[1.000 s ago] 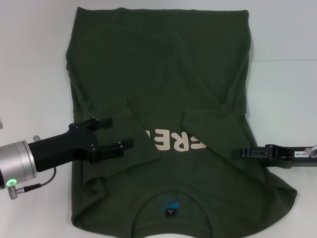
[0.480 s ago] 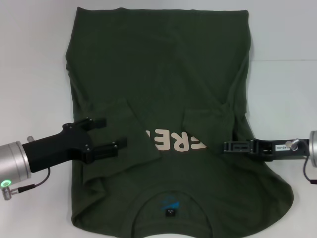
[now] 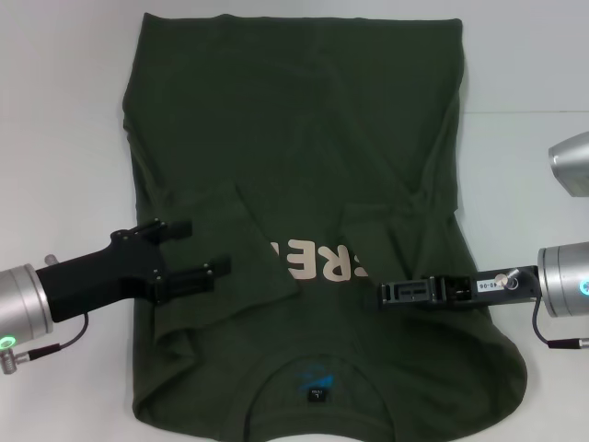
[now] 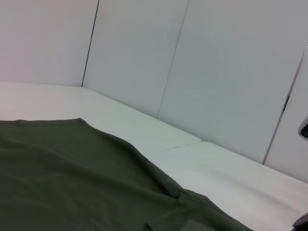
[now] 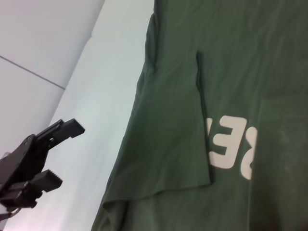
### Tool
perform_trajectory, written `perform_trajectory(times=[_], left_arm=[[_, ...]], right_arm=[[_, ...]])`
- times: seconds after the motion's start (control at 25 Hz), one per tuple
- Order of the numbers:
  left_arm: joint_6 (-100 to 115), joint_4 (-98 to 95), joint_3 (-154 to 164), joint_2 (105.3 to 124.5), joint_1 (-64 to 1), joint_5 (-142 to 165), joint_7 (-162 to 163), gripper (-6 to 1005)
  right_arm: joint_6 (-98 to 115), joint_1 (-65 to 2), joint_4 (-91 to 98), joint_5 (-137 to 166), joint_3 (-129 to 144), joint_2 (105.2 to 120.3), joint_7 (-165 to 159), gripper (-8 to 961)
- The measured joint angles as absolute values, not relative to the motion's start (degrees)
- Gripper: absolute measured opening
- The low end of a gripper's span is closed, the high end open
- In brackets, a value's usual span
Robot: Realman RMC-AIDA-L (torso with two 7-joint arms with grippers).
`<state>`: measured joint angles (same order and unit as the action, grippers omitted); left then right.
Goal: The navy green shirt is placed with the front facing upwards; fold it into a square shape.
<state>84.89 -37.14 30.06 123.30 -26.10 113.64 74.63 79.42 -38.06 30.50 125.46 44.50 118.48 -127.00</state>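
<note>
The navy green shirt (image 3: 294,120) lies flat on the table with its collar nearest me and both sleeves folded inward over the chest. Cream lettering (image 3: 317,262) shows between the folded sleeves, and a small dark neck label (image 3: 315,387) sits inside the collar. My left gripper (image 3: 207,245) is open, low over the folded left sleeve, holding nothing. My right gripper (image 3: 385,293) reaches in edge-on over the shirt's right side, its tip just right of the lettering. The right wrist view shows the shirt (image 5: 240,57), the lettering (image 5: 231,149) and the open left gripper (image 5: 62,154). The left wrist view shows the shirt's cloth (image 4: 72,178), the white table and the wall panels.
The white table (image 3: 55,110) surrounds the shirt on the left, right and far sides. A silver segment of my right arm (image 3: 571,161) hangs over the table's right edge. White wall panels (image 4: 192,57) stand behind the table.
My right gripper has moved left, from the shirt's right edge to beside the lettering. My left gripper has drawn back slightly to the left, still open.
</note>
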Motion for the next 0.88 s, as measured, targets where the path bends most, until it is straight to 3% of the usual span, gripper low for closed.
perform_trajectory(times=[0.6,0.88], left_arm=[[85.08,-37.18,30.06,123.49,-25.71,113.64,74.57,933],[85.08,-37.2,30.06,123.58,-25.58,113.64,74.6,933]], right_arm=[[83.45,-37.33,30.8,125.25,45.27,118.5,-125.6,925],[82.65,-36.38,31.5,125.03,41.77,117.62,-125.02,925]])
